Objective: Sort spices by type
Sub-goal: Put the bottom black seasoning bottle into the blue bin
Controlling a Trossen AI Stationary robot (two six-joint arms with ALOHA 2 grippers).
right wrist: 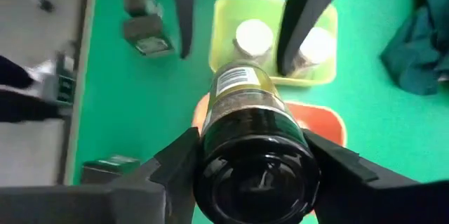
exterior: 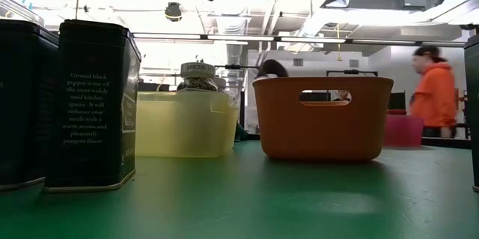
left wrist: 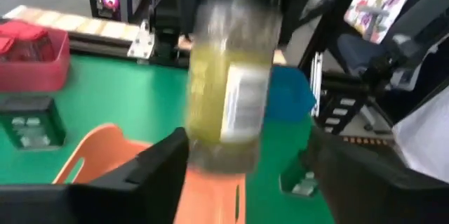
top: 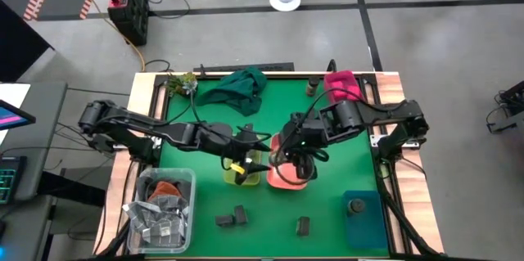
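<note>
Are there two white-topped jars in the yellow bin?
Yes: the right wrist view shows two white-topped jars side by side inside the yellow bin.

A crumpled dark green cloth (top: pixel 241 86) lay at the far edge of the green-covered tabletop (top: pixel 327 204). A clear plastic bin (top: pixel 182 181) of silvery grey packets (top: pixel 160 220) stood at the near left corner. In the low view, a person in an orange hooded top (exterior: pixel 432 94) stood beyond the tabletop.
</note>
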